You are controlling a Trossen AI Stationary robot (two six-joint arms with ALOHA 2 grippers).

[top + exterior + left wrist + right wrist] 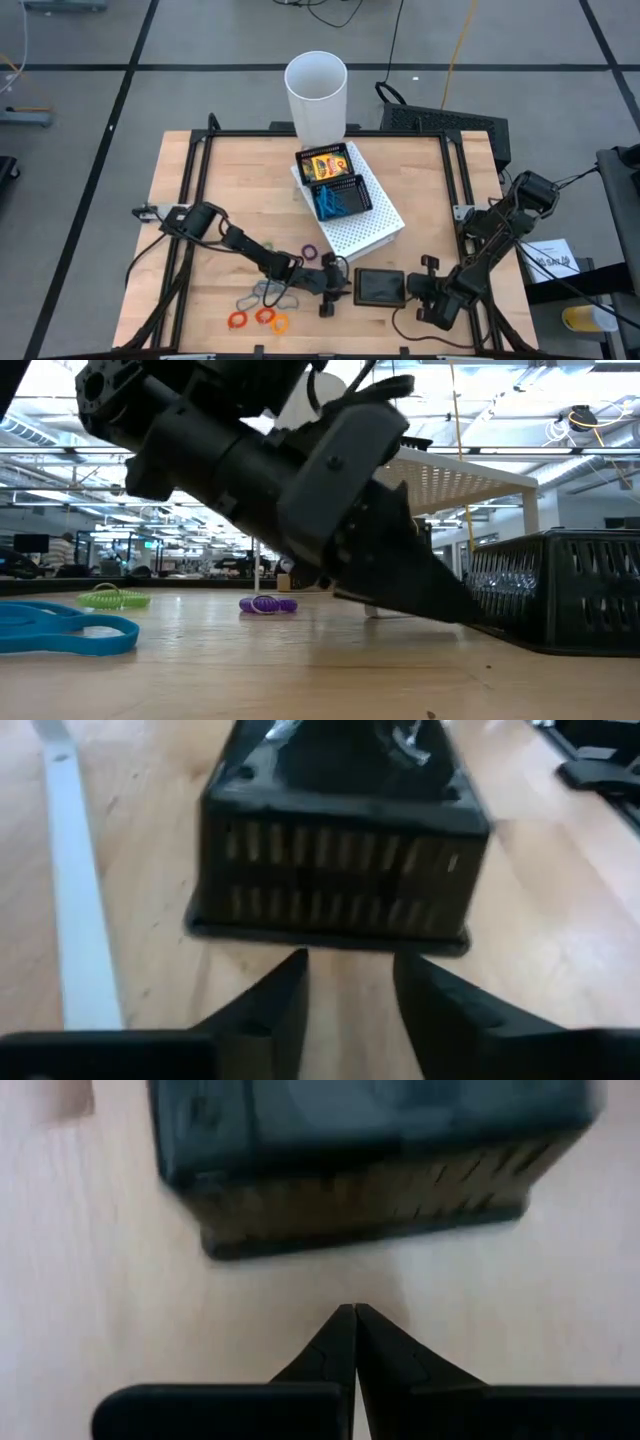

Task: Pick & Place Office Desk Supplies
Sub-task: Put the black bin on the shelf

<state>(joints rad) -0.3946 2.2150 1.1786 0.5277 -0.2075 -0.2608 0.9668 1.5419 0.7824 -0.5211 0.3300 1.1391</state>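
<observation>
Landmark: small black mesh bin at the near edge of the table.

Left gripper sits low on the wood just left of the bin, tips aimed at its wall. In the left wrist view its fingers stand parted with bare wood between them; nothing is pinched. Right gripper lies just right of the bin, fingers pressed together and empty.

Supplies: red and orange rubber-band loops and grey loops lie left of the bin; a purple loop up-left of it. Crayon boxes and blue bands sit in black trays on a white stand behind the bin, near the white cup.

Risks, as judged: the left tips are close enough to shove the light bin. Thin loops lying flat could slip a closing pinch.

Hard to make out: the bin's contents, the crayon-box count, and whether the grey loops are tangled.
</observation>
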